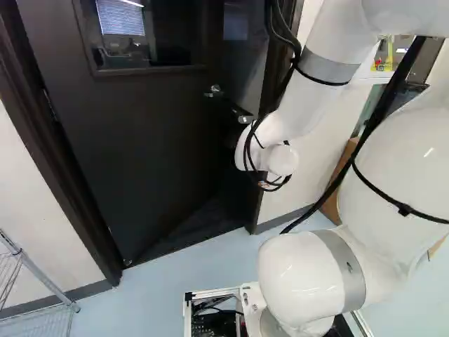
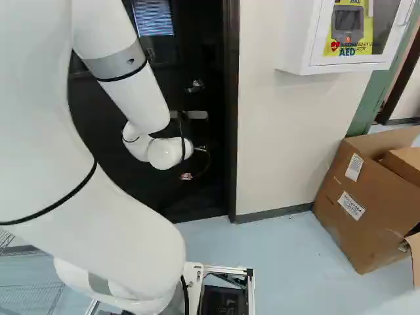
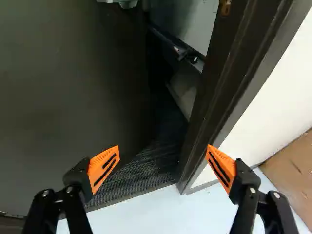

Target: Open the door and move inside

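The pincer [image 3: 163, 156] stands wide and empty before the frame [image 3: 222, 87]; the door [image 1: 147, 154] ahead is ajar, angled inward, so opening looks partly done; pushing it wider and driving inside remain

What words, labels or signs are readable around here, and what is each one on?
"AED": on the yellow sign in the white wall cabinet.
"AUTOMATED": starts the small line just above it; the rest is too blurred to read surely.
Top of that sign: lettering partly cut off, not surely readable.
Two white labels on the cardboard box: print too small to read.
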{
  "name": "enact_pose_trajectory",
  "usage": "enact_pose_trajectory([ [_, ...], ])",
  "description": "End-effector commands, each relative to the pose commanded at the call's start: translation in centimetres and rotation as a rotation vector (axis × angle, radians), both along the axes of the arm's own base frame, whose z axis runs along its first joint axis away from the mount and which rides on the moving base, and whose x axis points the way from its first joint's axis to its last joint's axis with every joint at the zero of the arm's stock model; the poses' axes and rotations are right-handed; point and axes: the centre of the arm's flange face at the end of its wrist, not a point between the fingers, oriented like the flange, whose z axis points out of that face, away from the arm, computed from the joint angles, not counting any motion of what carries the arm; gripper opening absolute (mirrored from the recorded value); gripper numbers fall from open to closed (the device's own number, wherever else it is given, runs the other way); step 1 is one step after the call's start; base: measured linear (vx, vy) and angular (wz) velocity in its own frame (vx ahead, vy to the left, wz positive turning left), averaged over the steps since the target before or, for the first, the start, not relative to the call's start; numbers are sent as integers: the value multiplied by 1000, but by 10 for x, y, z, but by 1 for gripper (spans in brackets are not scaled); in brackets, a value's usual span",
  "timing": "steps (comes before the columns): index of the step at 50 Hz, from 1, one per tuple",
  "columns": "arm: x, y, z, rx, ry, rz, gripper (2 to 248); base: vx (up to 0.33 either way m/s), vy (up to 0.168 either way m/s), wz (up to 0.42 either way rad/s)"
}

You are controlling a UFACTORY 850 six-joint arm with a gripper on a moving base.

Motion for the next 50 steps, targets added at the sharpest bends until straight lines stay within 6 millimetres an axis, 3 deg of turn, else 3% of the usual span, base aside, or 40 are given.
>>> enact_pose_trajectory([
  [34, 0, 0, 0, 0, 0, 0, 247, 56, 25, 8],
  [50, 0, 0, 0, 0, 0, 0, 247, 118, 76, -21],
])
